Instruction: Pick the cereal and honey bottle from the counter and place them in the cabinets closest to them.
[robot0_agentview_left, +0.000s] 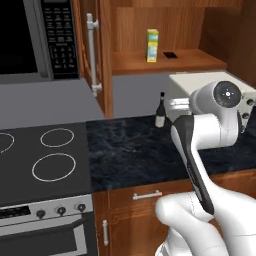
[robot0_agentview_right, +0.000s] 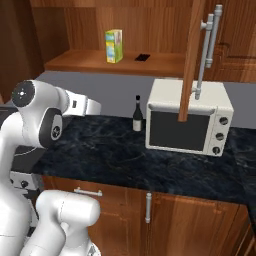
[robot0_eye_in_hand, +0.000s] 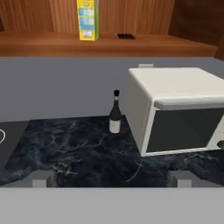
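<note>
Yellow cereal (robot0_agentview_left: 152, 45) stands upright on the shelf of the open cabinet (robot0_agentview_left: 165, 62), so your first item seems done. I cannot find the honey bottle in these views; you must search for it. Your gripper (robot0_eye_in_hand: 111, 177) has its fingers wide apart and holds nothing above the counter (robot0_agentview_left: 135, 150). Be careful: the dark wine bottle (robot0_eye_in_hand: 115, 113), just left of the white toaster oven (robot0_agentview_right: 187, 117), is easy to mistake for honey. The open cabinet door (robot0_agentview_right: 192, 55) hangs over the oven and could catch your arm.

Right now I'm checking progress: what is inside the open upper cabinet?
On the cabinet shelf the cereal stands upright, with a small dark flat item beside it. The interior above is cropped from view.
</note>
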